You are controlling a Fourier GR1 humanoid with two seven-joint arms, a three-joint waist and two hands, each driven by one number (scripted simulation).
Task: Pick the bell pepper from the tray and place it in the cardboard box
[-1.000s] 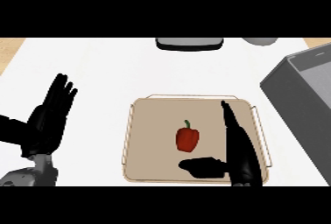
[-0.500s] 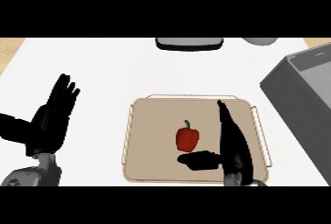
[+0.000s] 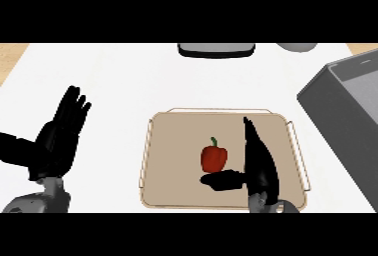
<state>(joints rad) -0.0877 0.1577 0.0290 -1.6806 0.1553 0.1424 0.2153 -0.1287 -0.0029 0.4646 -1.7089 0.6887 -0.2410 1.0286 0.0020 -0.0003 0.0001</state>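
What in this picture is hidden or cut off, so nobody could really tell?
- Box: cut off by the head view's right edge; its inside barely shows.
- Dark object and grey one at the top: cropped, unidentifiable.
- Tray: the right hand covers part of it.
- Whether the thumb touches the bell pepper: unclear.
- Left hand: rests open, left.

The bell pepper (image 3: 214,158) is red with a small green stem. The tray (image 3: 171,150) under it is plain tan with a paler rim. The counter (image 3: 148,80) is white, turning to light wood at its far corners. Both the right hand (image 3: 258,165) and the left hand (image 3: 60,137) are black. The box (image 3: 347,115) at the right is grey.
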